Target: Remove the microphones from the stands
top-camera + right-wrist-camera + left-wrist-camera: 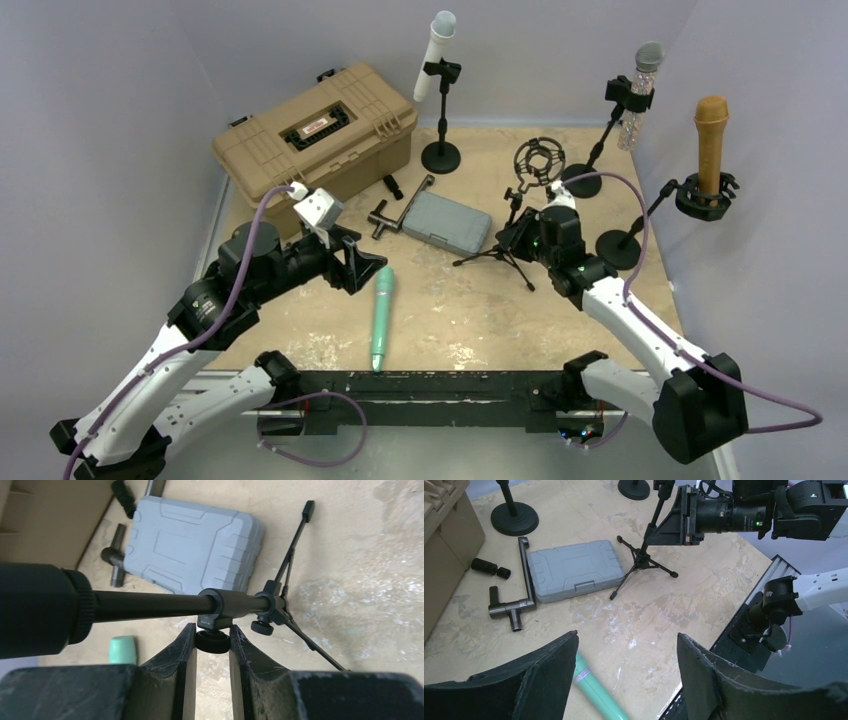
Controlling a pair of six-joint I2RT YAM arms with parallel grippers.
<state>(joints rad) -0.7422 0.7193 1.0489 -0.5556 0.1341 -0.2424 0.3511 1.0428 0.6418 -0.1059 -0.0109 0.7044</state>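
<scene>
The left gripper [362,270] hangs open (its jaws stand well apart) above the table [460,310]. Just beside it the green microphone [381,315] lies flat on the table. Further right, the right gripper [212,639] is closed on a knob of the tripod stand [498,255].

The hard case [315,135] sits at your table's far left. Right of it, near the middle, lies the small case [447,221], with the T-handle wrench [395,212] just to its left and the tripod stand [497,255] just to its right. The loose microphone [381,315] lies nearer you, left of centre. Further back, each holding a microphone, stand the far-centre mic stand [441,157], the second mic stand [582,182] to its right, and the third mic stand [618,250] by the right edge.
</scene>
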